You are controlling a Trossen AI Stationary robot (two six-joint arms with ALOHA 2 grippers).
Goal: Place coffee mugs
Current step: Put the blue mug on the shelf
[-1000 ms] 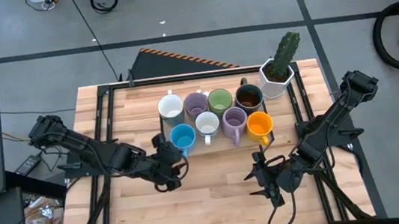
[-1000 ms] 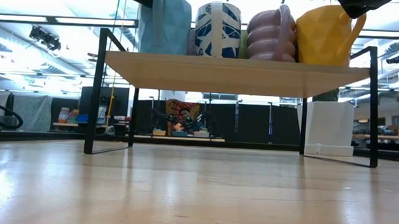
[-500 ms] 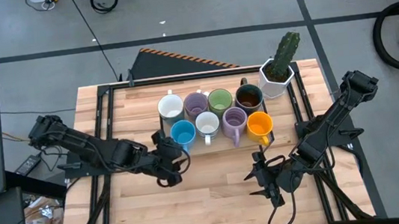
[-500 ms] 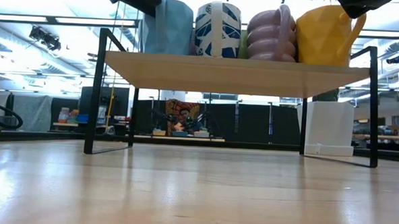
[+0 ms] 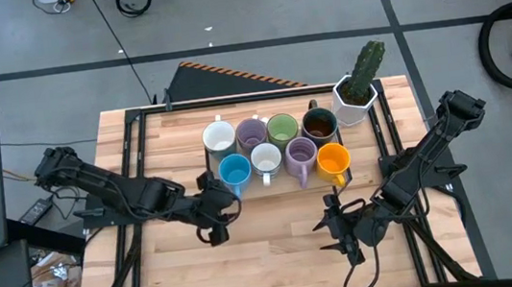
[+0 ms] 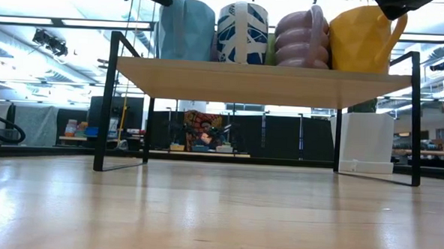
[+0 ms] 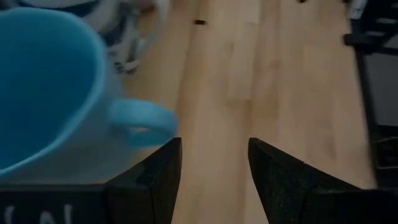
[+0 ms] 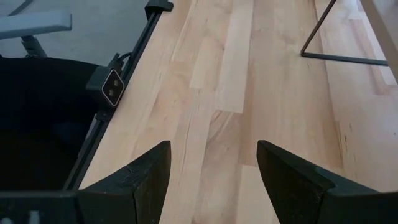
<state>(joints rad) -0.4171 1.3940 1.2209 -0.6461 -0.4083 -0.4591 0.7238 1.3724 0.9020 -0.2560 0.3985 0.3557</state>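
Eight coffee mugs stand in two rows on a raised wooden shelf (image 6: pixel 262 75). The back row holds a white mug (image 5: pixel 219 138), a lilac one (image 5: pixel 252 132), a green one (image 5: pixel 281 127) and a dark brown one (image 5: pixel 320 124). In front stand a blue mug (image 5: pixel 234 173), a white one (image 5: pixel 265 158), a lilac one (image 5: pixel 300 158) and an orange one (image 5: pixel 333 160). My left gripper (image 7: pixel 214 146) is open just beside the blue mug (image 7: pixel 43 93), close to its handle (image 7: pixel 143 121), with nothing between its fingers. My right gripper (image 8: pixel 214 149) hangs open over the bare table at the near right.
A white faceted pot with a green cactus (image 5: pixel 356 89) stands at the far right, beside the shelf. The shelf rests on black metal legs (image 6: pixel 103 104). Bare wooden table (image 5: pixel 268 248) lies on the near side of the shelf, between the two arms.
My left gripper has turned a little at the wrist beside the blue mug, staying open. In the low view more of the mug's side shows now. The mugs and my right arm have kept still.
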